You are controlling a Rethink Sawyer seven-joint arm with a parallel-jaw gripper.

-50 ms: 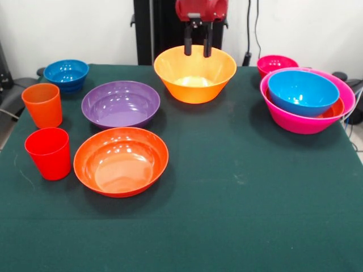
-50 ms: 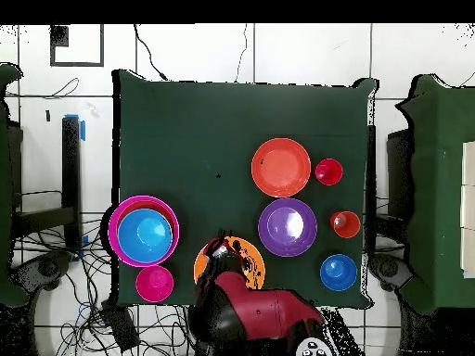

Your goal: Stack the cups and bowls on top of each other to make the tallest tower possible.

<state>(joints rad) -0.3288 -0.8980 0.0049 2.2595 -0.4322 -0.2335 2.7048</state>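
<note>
Bench point(image 1: 238, 215), near half bare, gave ample room. Tower point(image 1: 307, 100) stood by one side edge: big pink bowl holding a shallow red-orange bowl and a blue bowl point(image 1: 303, 92). Yellow-orange bowl point(image 1: 194, 73) sat at the robot's edge, claw point(image 1: 197, 46) over it, fingers apart, empty, tips still above the rim. Step looked like picking this bowl; next needs closing on its wall, lifting clear, carrying across. Purple bowl point(image 1: 121, 103), cups point(image 1: 42, 104) well apart from that path.
</note>
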